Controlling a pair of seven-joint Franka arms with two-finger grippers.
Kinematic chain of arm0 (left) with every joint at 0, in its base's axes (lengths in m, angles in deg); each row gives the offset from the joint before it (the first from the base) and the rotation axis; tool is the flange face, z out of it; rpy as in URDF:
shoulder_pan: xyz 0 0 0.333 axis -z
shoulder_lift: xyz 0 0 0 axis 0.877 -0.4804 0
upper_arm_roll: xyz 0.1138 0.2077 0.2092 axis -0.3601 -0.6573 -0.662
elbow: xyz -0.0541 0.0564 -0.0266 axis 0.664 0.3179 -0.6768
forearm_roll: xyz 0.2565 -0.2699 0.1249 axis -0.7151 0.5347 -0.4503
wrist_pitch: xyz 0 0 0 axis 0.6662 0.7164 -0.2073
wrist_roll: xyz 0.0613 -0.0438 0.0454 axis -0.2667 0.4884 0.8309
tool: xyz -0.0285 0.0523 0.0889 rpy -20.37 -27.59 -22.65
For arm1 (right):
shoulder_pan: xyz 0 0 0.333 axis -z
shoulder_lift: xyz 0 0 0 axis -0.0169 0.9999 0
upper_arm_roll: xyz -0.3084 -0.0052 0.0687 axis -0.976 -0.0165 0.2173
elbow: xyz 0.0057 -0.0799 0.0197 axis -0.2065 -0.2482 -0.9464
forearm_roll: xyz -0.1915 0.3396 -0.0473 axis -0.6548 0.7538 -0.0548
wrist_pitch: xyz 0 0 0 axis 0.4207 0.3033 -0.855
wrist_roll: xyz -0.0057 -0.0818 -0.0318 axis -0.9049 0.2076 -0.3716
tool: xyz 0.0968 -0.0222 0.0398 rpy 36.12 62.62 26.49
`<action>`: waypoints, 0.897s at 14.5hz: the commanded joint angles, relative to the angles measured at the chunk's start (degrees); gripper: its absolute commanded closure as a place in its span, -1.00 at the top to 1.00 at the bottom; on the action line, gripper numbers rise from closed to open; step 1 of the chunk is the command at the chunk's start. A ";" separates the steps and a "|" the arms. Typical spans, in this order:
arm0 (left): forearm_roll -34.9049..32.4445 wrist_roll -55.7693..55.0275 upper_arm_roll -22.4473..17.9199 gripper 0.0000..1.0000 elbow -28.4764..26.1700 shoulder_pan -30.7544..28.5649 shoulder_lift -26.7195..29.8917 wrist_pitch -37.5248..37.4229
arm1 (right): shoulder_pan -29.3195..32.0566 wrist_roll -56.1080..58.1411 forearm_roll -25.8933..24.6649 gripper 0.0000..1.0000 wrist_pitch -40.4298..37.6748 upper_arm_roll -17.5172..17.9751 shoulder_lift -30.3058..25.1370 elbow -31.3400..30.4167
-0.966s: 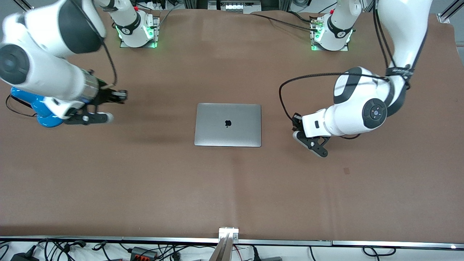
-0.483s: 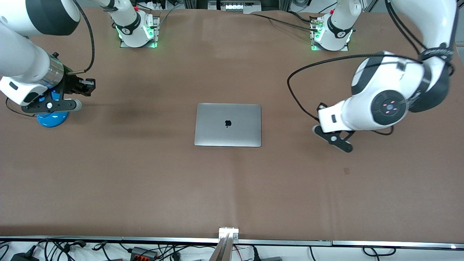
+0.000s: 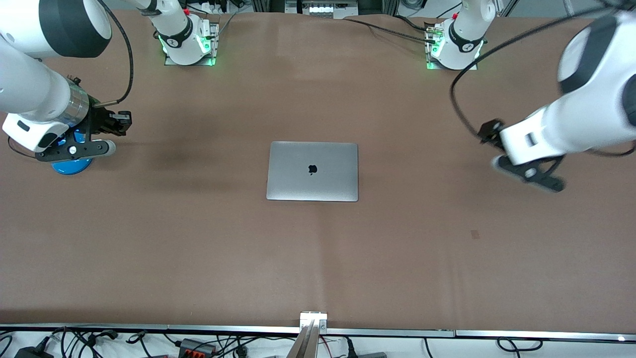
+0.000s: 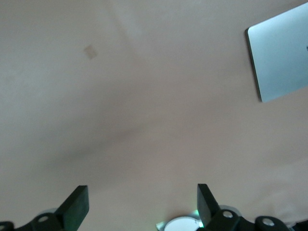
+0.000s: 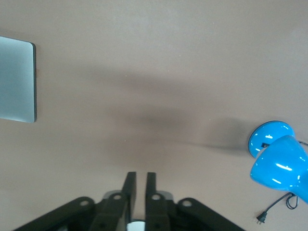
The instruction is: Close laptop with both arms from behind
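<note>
The laptop (image 3: 312, 170) lies closed and flat at the middle of the table, grey lid up with the black apple logo showing. Its edge shows in the left wrist view (image 4: 281, 57) and in the right wrist view (image 5: 17, 79). My left gripper (image 3: 491, 133) is in the air over bare table toward the left arm's end, well apart from the laptop. It is open wide and empty in its wrist view (image 4: 142, 204). My right gripper (image 3: 119, 122) hangs toward the right arm's end, apart from the laptop. It is shut and empty (image 5: 141, 185).
A small blue desk lamp (image 3: 72, 161) stands under the right arm's wrist, with its cord and plug in the right wrist view (image 5: 279, 159). A brown mat (image 3: 318, 258) covers the table. A small dark mark (image 3: 475, 233) lies on it.
The left arm has swung away from the laptop toward its own end of the table and risen. The right arm drew back over the lamp, then held. The laptop stayed closed.
</note>
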 commanded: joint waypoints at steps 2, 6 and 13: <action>0.47 -0.50 -0.37 1.00 1.02 -1.49 1.37 -2.63 | 4.46 2.87 2.15 1.00 1.02 0.29 1.43 2.69; 1.78 -0.49 -12.63 1.00 -3.97 4.01 6.45 4.04 | 8.33 3.66 3.91 1.00 3.47 0.20 4.60 7.18; 5.65 -7.87 -22.60 1.00 -23.86 10.71 20.08 22.25 | 16.30 3.49 6.81 1.00 4.79 6.41 1.72 6.86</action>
